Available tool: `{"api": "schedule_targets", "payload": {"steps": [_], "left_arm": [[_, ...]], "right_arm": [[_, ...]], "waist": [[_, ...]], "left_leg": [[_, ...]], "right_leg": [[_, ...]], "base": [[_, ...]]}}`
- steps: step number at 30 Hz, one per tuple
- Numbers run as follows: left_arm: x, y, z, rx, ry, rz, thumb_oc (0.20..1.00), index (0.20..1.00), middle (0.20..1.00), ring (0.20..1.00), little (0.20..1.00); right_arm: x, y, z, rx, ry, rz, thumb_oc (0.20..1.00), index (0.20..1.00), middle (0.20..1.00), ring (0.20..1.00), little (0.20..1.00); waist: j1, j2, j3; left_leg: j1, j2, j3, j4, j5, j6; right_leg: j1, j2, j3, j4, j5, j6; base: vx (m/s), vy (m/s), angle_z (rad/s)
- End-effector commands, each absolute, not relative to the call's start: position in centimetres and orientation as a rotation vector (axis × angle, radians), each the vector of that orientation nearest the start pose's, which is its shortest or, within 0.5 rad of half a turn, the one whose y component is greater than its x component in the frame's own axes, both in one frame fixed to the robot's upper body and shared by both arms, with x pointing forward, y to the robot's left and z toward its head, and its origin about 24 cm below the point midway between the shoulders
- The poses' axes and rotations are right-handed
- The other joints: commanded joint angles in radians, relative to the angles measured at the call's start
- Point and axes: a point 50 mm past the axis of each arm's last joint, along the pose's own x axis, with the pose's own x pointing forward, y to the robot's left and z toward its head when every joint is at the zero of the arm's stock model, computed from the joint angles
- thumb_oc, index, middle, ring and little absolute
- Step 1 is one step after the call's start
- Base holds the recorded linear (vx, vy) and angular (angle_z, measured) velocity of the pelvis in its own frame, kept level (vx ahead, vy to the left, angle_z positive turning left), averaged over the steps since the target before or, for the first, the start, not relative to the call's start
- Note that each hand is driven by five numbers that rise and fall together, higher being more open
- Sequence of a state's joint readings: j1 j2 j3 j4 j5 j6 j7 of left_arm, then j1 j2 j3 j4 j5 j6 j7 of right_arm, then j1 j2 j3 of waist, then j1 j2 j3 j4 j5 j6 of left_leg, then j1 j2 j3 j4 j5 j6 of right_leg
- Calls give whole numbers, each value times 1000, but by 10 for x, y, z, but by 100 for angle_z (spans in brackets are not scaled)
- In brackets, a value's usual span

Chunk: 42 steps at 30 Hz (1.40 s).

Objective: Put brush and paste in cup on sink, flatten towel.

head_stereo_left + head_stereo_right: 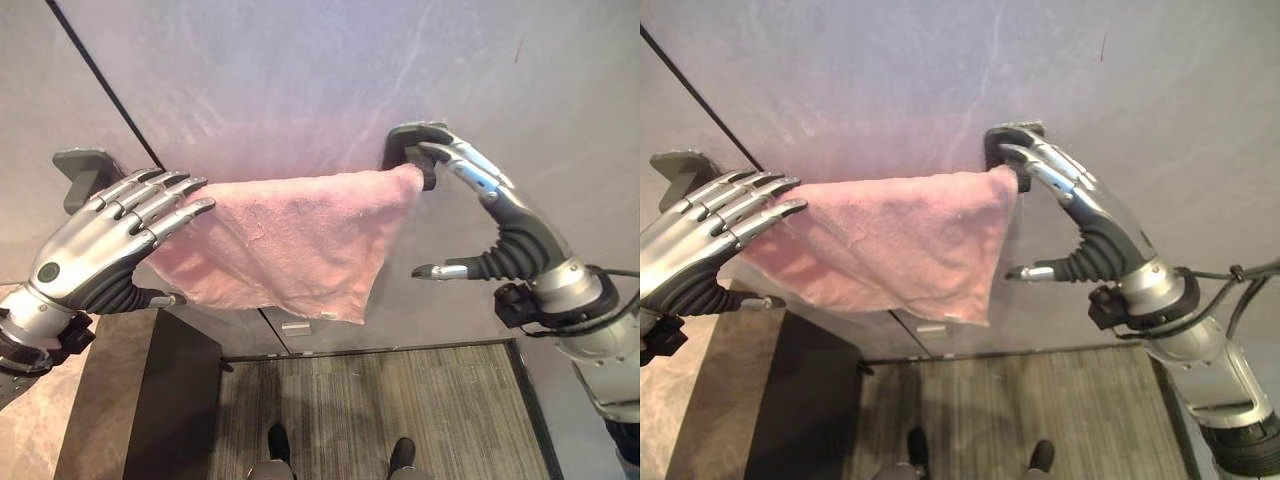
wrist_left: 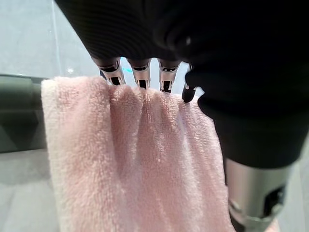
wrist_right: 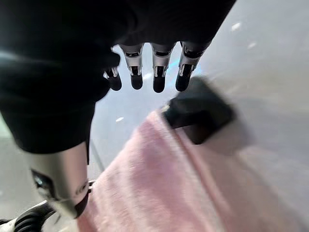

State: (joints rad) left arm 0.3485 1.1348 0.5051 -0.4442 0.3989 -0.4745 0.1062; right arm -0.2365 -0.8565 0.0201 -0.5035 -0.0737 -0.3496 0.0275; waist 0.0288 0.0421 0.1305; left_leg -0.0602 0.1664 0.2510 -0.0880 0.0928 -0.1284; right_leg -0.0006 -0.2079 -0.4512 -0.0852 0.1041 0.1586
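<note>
1. We're on the towel step: pink towel hangs over the wall rail, btwn brackets, still slanted and bunched.
2. Left hand lies flat on its left end, fingers straight; right hand relaxed, fingertips at the right end, gripping nothing.
3. Left to do, we reckon: spread and level it; brush/paste can't be judged.

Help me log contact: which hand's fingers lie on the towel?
The left hand: its straight fingers lie over the pink towel; the right hand reaches the dark bracket.

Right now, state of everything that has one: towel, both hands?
towel: draped over the wall rail, bunched and slanted, lower edge uneven, not flat.
left hand: open, straight fingers lying on the towel's left end.
right hand: open, fingertips at the towel's right top corner by the bracket, thumb apart.
</note>
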Motion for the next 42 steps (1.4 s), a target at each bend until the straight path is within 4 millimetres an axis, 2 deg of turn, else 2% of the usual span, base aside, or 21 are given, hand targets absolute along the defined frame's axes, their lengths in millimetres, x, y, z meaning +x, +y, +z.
{"api": "schedule_targets", "payload": {"steps": [1, 5, 7, 9, 13, 20, 26, 30, 37, 40, 41, 42], "left_arm": [[189, 265, 241, 1666, -684, -154, 1000, 1000, 1000, 1000, 1000], [194, 261, 243, 1669, -698, -170, 1000, 1000, 1000, 1000, 1000], [196, 260, 244, 1672, -696, -176, 1000, 1000, 1000, 1000, 1000], [197, 261, 244, 1670, -693, -169, 1000, 1000, 1000, 1000, 1000], [201, 262, 241, 1644, -683, -160, 1000, 1000, 1000, 1000, 1000], [205, 260, 237, 1652, -677, -172, 1000, 1000, 1000, 1000, 1000], [206, 268, 232, 1657, -621, -175, 1000, 1000, 1000, 1000, 1000], [205, 283, 225, 1647, -541, -143, 1000, 1000, 1000, 1000, 1000], [204, 299, 218, 1646, -456, -109, 1000, 1000, 1000, 1000, 1000], [204, 310, 214, 1578, -418, -64, 1000, 1000, 1000, 1000, 1000], [202, 325, 205, 1448, -368, 18, 1000, 1000, 1000, 1000, 1000], [203, 330, 201, 1448, -334, 30, 1000, 1000, 1000, 1000, 1000]], "right_arm": [[206, -153, 277, -953, -1218, 382, 1000, 1000, 1000, 1000, 1000], [215, -140, 282, -1021, -1220, 446, 1000, 1000, 1000, 1000, 1000], [222, -134, 280, -1157, -1180, 497, 1000, 1000, 1000, 1000, 1000], [224, -133, 280, -1193, -1172, 503, 1000, 1000, 1000, 1000, 1000], [239, -129, 266, -1320, -1070, 568, 1000, 1000, 1000, 1000, 1000], [252, -129, 255, -1489, -1004, 587, 1000, 1000, 1000, 1000, 1000], [251, -147, 247, -1610, -928, 580, 1000, 1000, 1000, 1000, 1000], [253, -170, 236, -1735, -809, 567, 1000, 1000, 1000, 1000, 1000], [255, -199, 221, -1808, -647, 547, 1000, 1000, 1000, 1000, 1000], [256, -209, 215, -1800, -589, 534, 1000, 1000, 1000, 1000, 1000], [256, -214, 209, -1758, -559, 516, 1000, 1000, 1000, 1000, 1000], [256, -217, 208, -1744, -543, 502, 1000, 1000, 1000, 1000, 1000]], "waist": [[23, -66, 8], [31, -82, 12], [37, -96, 15], [36, -97, 18], [40, -107, 30], [40, -99, 39], [29, -89, 40], [21, -84, 37], [13, -75, 31], [12, -73, 28], [10, -72, 27], [11, -70, 26]], "left_leg": [[4, 29, -19, 1, 22, -20], [-1, 30, -21, 1, 24, -20], [-3, 31, -20, 1, 24, -21], [-4, 31, -21, 1, 24, -20], [-13, 30, -26, 1, 27, -21], [-24, 26, -28, 1, 29, -21], [-29, 20, -31, 1, 29, -21], [-31, 18, -30, 1, 29, -22], [-32, 14, -36, 1, 30, -25], [-33, 15, -35, 1, 32, -25], [-33, 14, -34, 1, 33, -25], [-33, 14, -34, 1, 33, -24]], "right_leg": [[54, -91, -8, -2, 46, 99], [50, -88, -6, -2, 48, 98], [48, -85, -5, -2, 49, 98], [47, -85, -4, -2, 49, 98], [41, -85, -5, -2, 50, 96], [33, -91, -7, -2, 54, 97], [31, -98, -9, -2, 59, 100], [31, -101, -9, -2, 60, 102], [35, -103, -20, -2, 61, 103], [36, -104, -23, -2, 61, 103], [37, -104, -24, -2, 61, 103], [38, -104, -25, -2, 61, 103]], "base": [[0, 0, 0], [-4, 2, 1], [-11, 9, 8], [-7, 7, 8], [-3, 3, 2], [0, 0, 0], [0, 0, 0], [0, 0, 0], [0, 0, 0], [0, 0, 0], [0, 0, 0], [0, 0, 0]]}}
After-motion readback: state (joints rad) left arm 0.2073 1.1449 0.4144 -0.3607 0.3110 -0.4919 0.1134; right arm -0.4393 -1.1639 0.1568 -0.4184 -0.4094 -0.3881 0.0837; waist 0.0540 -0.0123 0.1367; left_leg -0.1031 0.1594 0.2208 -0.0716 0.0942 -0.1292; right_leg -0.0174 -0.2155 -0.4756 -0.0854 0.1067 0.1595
